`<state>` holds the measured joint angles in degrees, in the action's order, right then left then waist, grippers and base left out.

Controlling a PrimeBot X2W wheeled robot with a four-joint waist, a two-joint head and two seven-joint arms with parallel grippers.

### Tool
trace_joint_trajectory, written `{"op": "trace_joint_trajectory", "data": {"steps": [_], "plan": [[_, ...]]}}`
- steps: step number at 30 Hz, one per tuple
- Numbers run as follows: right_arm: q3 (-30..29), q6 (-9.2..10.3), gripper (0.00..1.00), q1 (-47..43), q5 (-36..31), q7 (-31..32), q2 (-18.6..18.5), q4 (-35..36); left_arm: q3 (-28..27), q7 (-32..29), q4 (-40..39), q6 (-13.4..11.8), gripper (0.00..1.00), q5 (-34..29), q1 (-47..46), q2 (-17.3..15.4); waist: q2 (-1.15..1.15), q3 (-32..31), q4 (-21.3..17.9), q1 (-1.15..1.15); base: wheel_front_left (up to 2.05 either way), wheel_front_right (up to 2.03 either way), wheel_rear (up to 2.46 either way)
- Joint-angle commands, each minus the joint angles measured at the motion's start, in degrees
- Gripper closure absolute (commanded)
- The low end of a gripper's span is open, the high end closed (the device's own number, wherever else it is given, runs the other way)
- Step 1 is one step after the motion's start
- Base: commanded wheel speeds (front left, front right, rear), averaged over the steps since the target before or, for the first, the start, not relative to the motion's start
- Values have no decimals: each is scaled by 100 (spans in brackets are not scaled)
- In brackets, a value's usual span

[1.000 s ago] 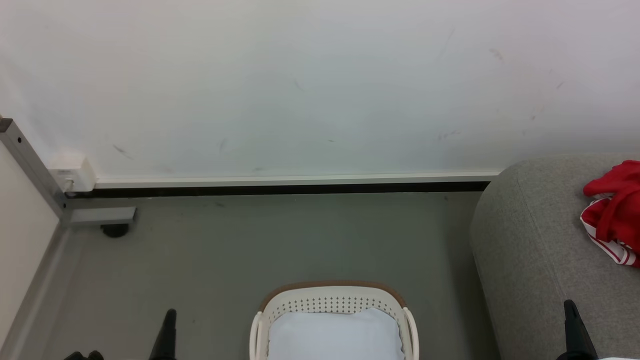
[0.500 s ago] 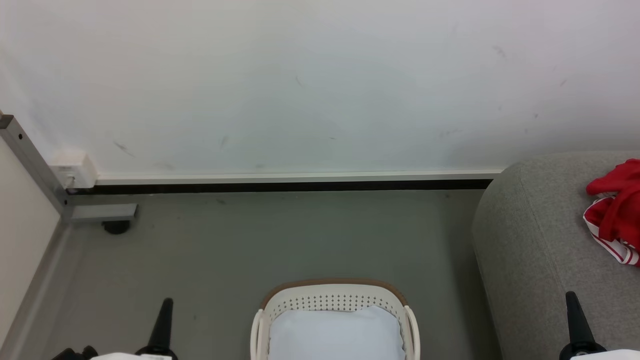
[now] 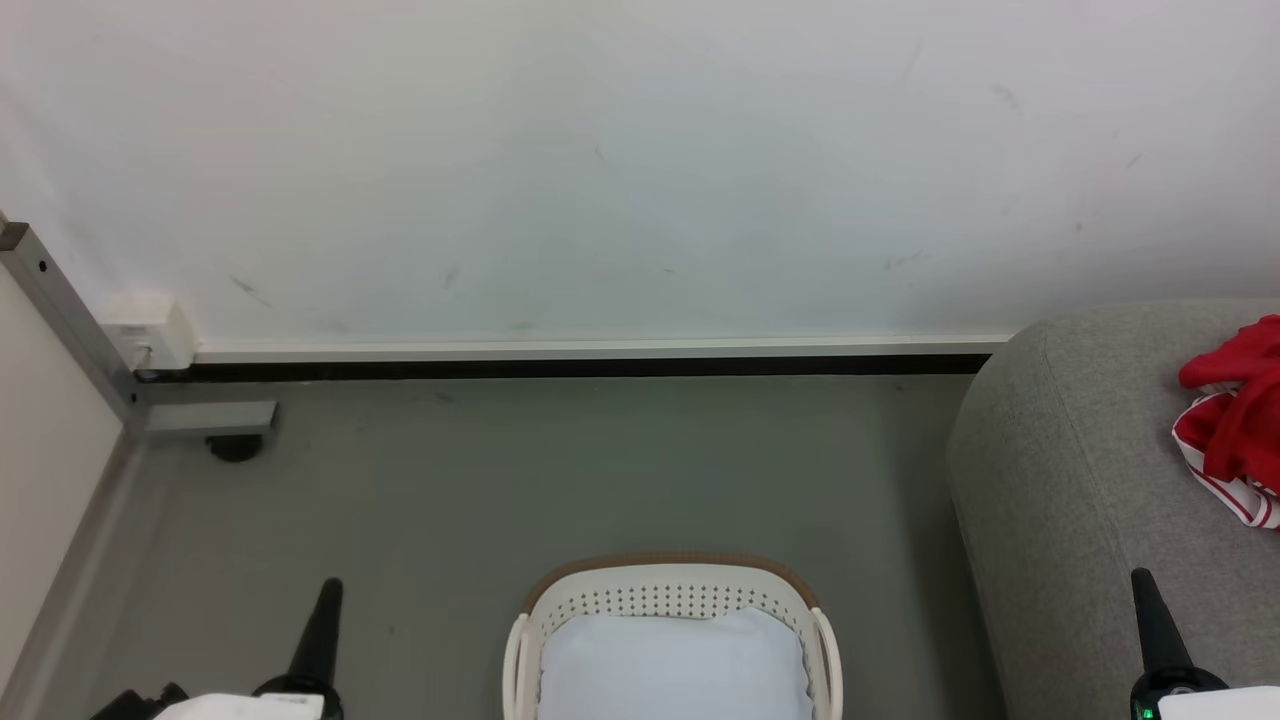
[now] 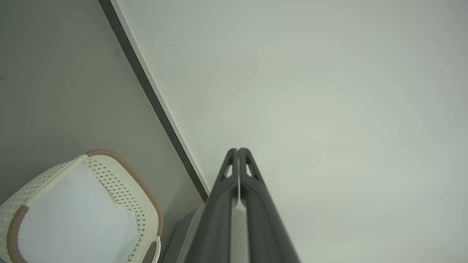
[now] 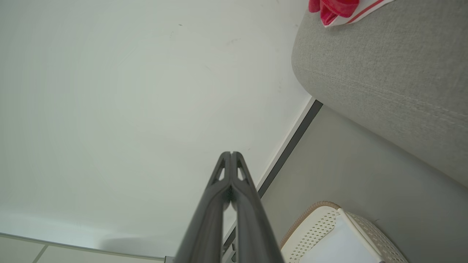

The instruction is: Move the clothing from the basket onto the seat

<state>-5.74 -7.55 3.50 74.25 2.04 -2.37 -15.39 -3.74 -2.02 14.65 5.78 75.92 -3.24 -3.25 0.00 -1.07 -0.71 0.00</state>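
At the far left a grey metal post (image 3: 60, 300) slants down to the corner where the floor (image 3: 560, 470) meets the white wall (image 3: 640, 150), with a small white box (image 3: 150, 335) at its base and a black foot (image 3: 235, 448) under a short grey bar. A dark skirting strip (image 3: 600, 367) runs along the floor's far edge. The left gripper (image 3: 330, 592) hangs above the floor's near left part, and in its wrist view its two dark fingers are pressed together tip to tip. To its right the basket (image 3: 670, 578) stands on the floor, well apart from the wall edge and near the rounded end of the seat (image 3: 1060, 470). Its brown rim faces the wall, and a plain pale pad (image 3: 670, 665) lies inside it. The grey seat rises at the floor's right side, with its far corner against the wall. The right gripper (image 3: 1142, 582) points up over the seat's near edge, its fingers likewise closed against each other in its wrist view. The clothing (image 3: 1235, 430), a crumpled heap of red cloth with white striped trim, lies on top of the seat, back from the rounded end. It is well apart from both grippers and cut off by the head view's right edge.
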Motion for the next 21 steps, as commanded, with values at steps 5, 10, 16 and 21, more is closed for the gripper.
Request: {"op": "trace_joint_trajectory", "data": {"steps": [5,10,16,21], "plan": [[-30,8,100,146,352,93,-63,67,-76,-98,-49,53,100,324,-126,-1,0,16,9,0,0,0,0],[-40,9,100,162,588,151,-64,80,-110,-159,-53,82,100,528,-165,3,0,32,18,0,0,0,0],[-52,9,100,201,865,219,-65,98,-154,-228,-56,100,100,779,-200,10,0,51,29,0,0,0,0],[-63,10,100,234,1091,280,-67,113,-189,-286,-58,126,100,1005,-227,14,0,66,38,0,0,0,0]]}}
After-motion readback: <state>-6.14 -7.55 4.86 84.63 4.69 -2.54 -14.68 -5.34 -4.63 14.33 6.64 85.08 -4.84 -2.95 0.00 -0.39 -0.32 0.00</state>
